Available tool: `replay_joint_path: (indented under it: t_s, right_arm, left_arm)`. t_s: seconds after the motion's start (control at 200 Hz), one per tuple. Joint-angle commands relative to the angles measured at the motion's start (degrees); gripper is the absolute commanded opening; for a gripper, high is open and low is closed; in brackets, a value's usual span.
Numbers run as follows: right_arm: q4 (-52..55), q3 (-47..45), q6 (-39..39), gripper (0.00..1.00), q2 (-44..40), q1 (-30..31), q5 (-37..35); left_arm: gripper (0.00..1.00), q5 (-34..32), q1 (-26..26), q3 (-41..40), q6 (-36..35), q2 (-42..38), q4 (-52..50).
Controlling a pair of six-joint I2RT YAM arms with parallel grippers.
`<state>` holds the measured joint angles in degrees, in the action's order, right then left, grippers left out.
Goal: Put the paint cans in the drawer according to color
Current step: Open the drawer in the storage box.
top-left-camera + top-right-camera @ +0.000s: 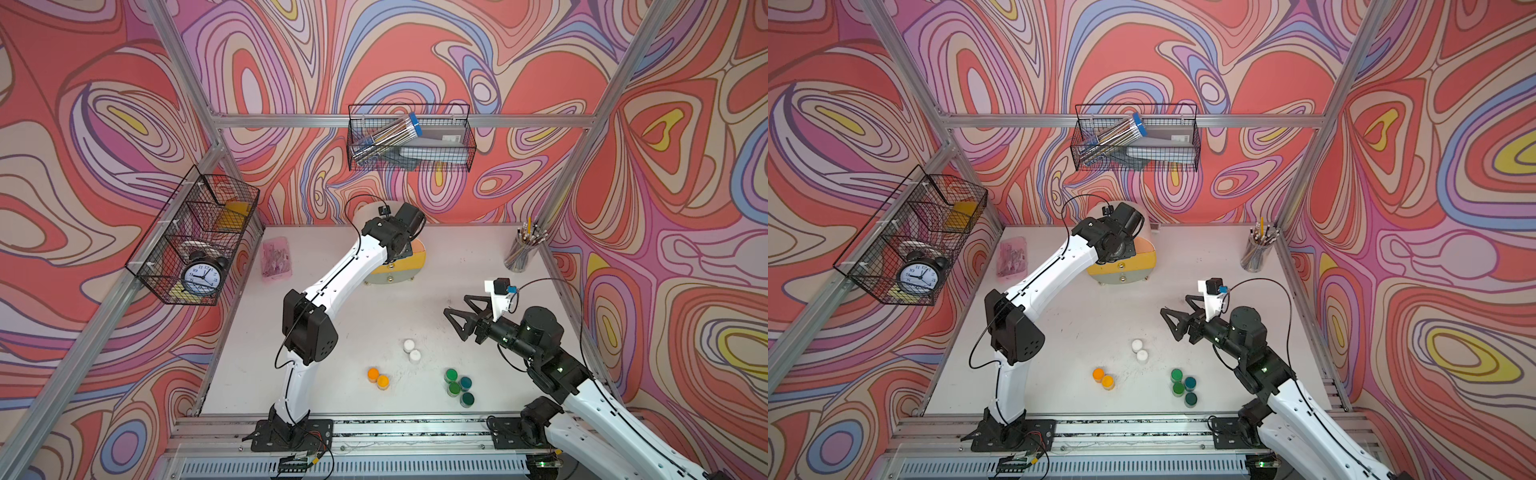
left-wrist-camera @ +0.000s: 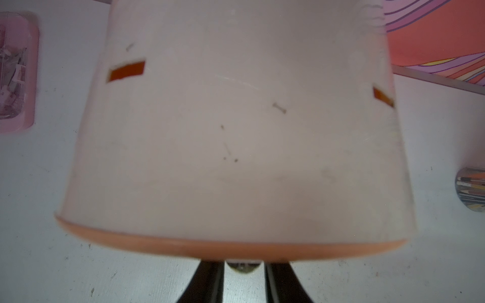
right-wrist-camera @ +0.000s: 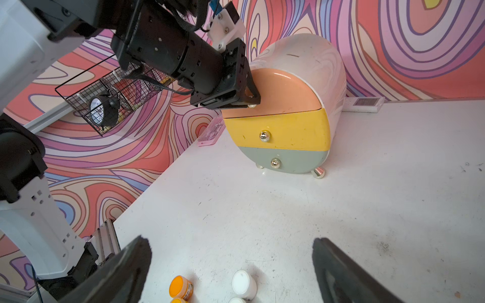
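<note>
Paint cans (image 1: 409,344) stand near the table's (image 1: 353,332) front edge: an orange pair (image 1: 372,373), a white pair (image 1: 414,355), four green (image 1: 451,375). Beyond them the right pincer (image 1: 456,304) hangs wide and empty. Near the back edge, the left pincer (image 3: 250,101) clamps the peach drawer's (image 3: 286,89) gold knob (image 2: 242,269).

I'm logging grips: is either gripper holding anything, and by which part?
The left gripper is shut on the peach drawer's gold knob; the right gripper is open, empty.

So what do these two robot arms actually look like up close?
The left arm and right arm have white shells, black joints and looping black cables. The right tool has black triangular fingers; behind it sits a white camera mount with a blue part.
</note>
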<state>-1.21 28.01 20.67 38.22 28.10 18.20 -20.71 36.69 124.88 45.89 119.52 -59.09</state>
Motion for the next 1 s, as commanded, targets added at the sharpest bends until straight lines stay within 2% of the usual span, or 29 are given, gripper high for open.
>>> replay_joint_path:
  t_s: [0.0,0.06,0.21,0.631,0.991]
  right_arm:
    - [0.6,0.3,0.2,0.98,-0.9,0.2,-0.3]
    - [0.7,0.3,0.3,0.98,-0.9,0.2,-0.3]
    - [0.6,0.3,0.4,0.98,-1.0,0.2,-0.2]
    - [0.4,0.2,0.6,0.98,-0.7,0.2,0.1]
    - [0.4,0.3,0.6,0.98,-0.3,0.2,-0.1]
  left_arm:
    - [0.22,-0.7,-0.9,1.3,0.0,1.1,-0.4]
    - [0.21,-0.6,-1.0,1.3,-0.1,1.2,-0.4]
    - [0.12,-0.3,-0.9,1.3,-0.3,0.6,-1.1]
    - [0.12,4.0,-0.8,-5.3,0.0,-6.9,-0.5]
    - [0.13,4.0,0.5,-14.1,0.3,-14.3,-0.1]
